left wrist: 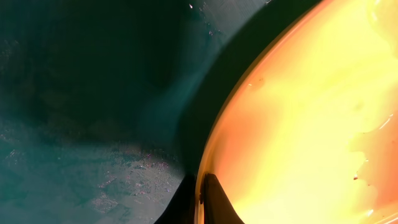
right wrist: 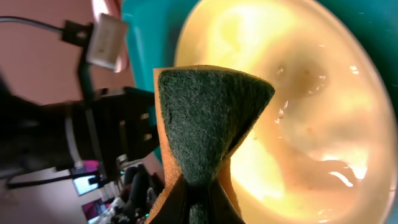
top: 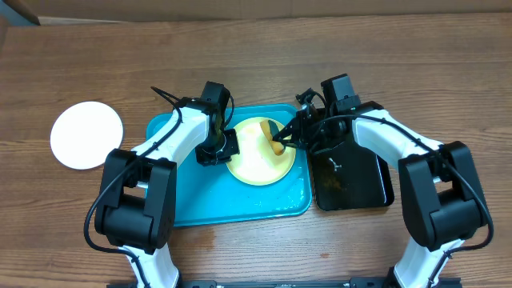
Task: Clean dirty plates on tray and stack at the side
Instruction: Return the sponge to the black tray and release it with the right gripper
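Note:
A pale yellow-green plate [top: 256, 164] sits over the right half of the turquoise tray [top: 208, 200]. My left gripper [top: 219, 149] is shut on the plate's left rim. In the left wrist view the rim runs between the two fingertips [left wrist: 214, 202], with the plate [left wrist: 311, 124] to the right and the wet tray [left wrist: 74, 93] to the left. My right gripper [top: 290, 138] is shut on a sponge [top: 276, 144] at the plate's upper right. In the right wrist view the sponge [right wrist: 208, 118] shows its green scouring face, pinched at the gripper [right wrist: 198, 208], in front of the wet plate [right wrist: 298, 112]. A white plate [top: 86, 134] lies on the table at far left.
A glossy black tray [top: 356, 180] lies right of the turquoise tray, under my right arm. Both arms reach in over the trays from the near edge. Bare wooden table surrounds the trays.

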`<action>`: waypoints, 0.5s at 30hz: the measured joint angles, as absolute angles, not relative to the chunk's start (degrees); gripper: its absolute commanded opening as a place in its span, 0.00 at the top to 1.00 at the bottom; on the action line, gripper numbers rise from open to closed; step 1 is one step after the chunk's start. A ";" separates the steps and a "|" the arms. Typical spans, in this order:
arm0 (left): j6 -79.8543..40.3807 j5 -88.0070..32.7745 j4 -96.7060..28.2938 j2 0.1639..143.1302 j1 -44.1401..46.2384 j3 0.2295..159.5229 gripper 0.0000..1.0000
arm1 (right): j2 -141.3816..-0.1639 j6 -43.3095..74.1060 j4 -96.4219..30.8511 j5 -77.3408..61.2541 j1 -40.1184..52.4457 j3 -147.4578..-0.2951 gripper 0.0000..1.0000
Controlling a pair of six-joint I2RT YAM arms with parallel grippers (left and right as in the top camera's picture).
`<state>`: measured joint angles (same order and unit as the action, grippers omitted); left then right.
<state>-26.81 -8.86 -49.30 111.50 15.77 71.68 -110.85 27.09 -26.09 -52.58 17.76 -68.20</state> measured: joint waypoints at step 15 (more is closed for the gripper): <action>-26.79 -8.86 -49.08 111.50 15.77 71.68 0.96 | -102.50 9.30 -52.93 -24.01 4.62 -68.97 0.96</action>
<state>-26.79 -8.86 -49.08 111.50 15.77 71.68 -102.50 9.30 -52.93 -24.01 4.62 -68.97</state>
